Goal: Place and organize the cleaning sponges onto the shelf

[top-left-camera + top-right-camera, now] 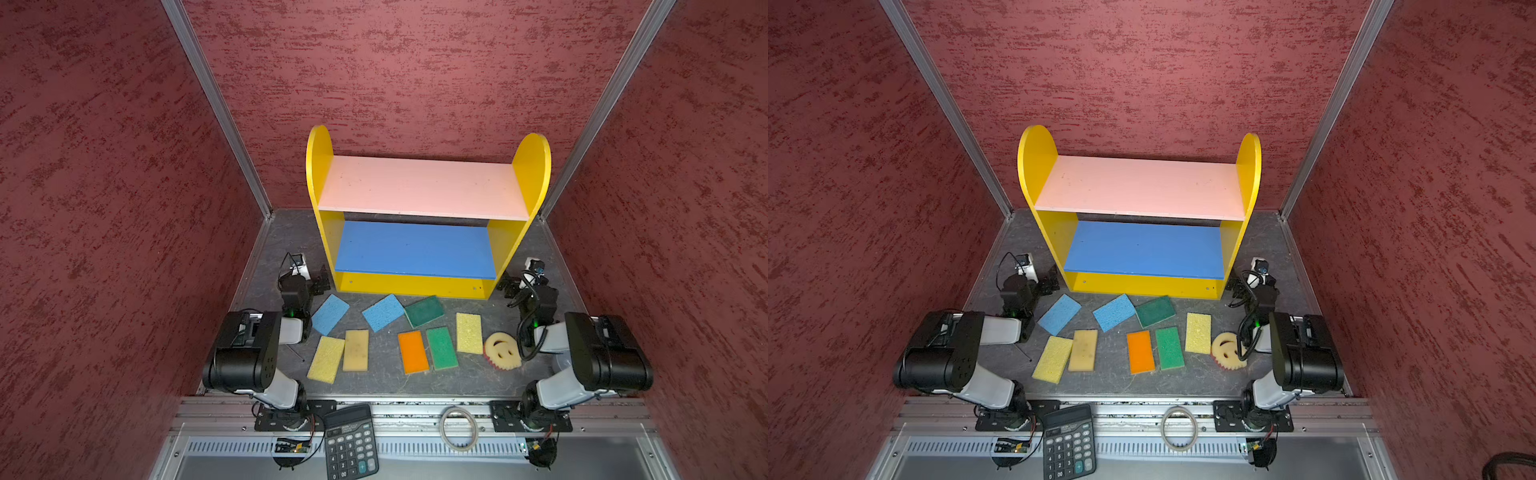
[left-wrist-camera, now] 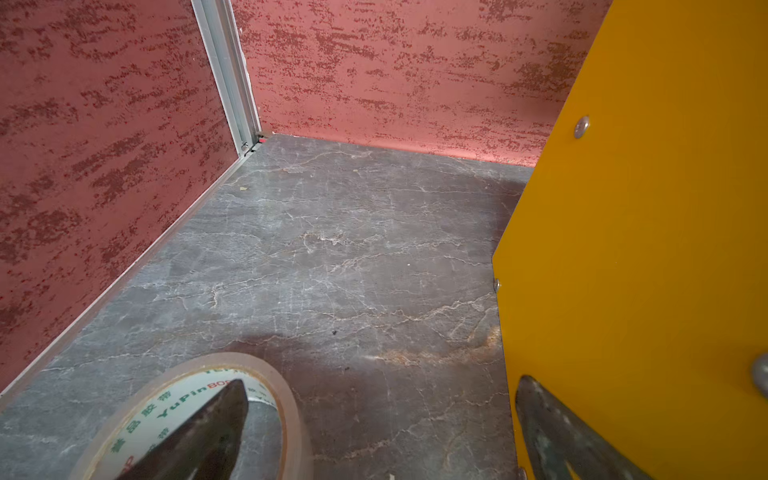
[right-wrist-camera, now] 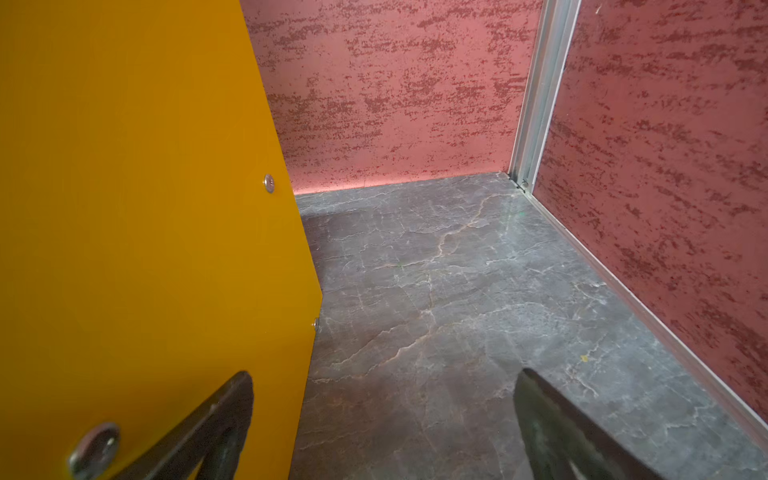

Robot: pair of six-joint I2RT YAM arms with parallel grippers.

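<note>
Sponges point(image 1: 413, 352), all 9, lie on the desk point(image 1: 382, 382) between both wide-open, empty jaws; a first pick toward the shelf point(image 1: 419, 187) seems next.

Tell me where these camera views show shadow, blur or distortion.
Both top views: even light, wide-lens bending, wall rails splay outward. Left wrist view: the tape roll is soft up close, with a dim shadow on the table beside it. Right wrist view: sharp table, shadowed at the right gripper.

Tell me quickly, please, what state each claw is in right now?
Left claw: open, holding nothing.
Right claw: open, holding nothing.
</note>
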